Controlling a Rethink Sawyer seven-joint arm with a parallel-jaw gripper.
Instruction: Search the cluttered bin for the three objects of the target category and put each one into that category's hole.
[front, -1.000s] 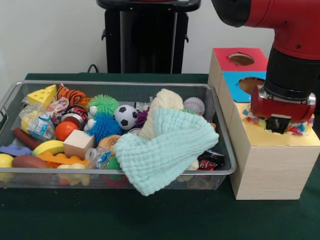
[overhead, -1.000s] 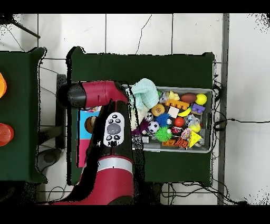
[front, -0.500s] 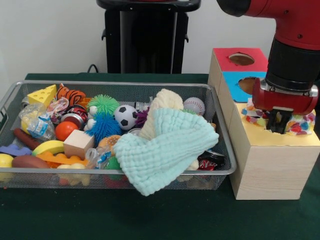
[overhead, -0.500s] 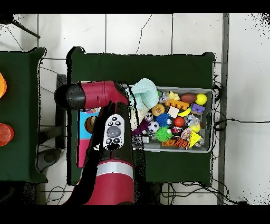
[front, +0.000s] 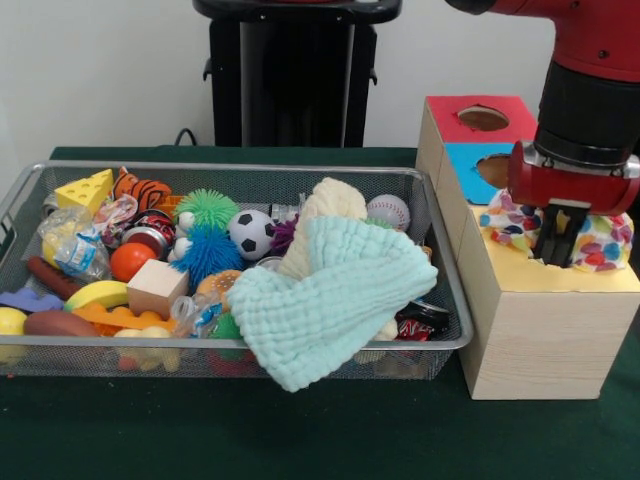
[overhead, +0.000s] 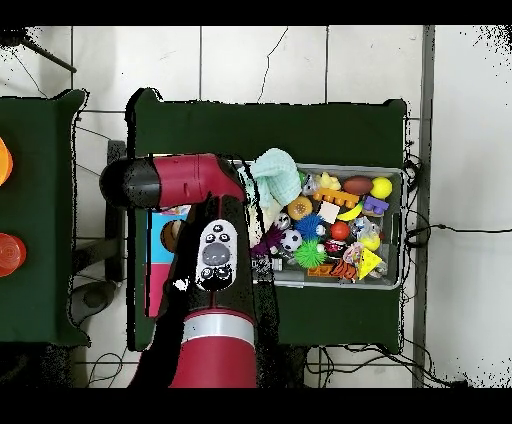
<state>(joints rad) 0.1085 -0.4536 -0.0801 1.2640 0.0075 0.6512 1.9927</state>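
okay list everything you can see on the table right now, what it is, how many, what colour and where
Wire basket: one, silver, left on the green table.
Wooden box: one, pale, right of the basket; red, blue and yellow tops.
Polka-dot wrapper: one, white with coloured dots, on the yellow top, under the gripper.
Wrappers: a few, clear and printed, basket's left end.
Knitted cloths: two, mint and cream, basket's right half.
Spiky balls: three, green, blue and purple, middle.
Soccer ball: one, black and white.
Baseball: one, white.
Cheese wedge: one, yellow.
Wooden cube: one.
Gripper: one, red and black, above the yellow top.
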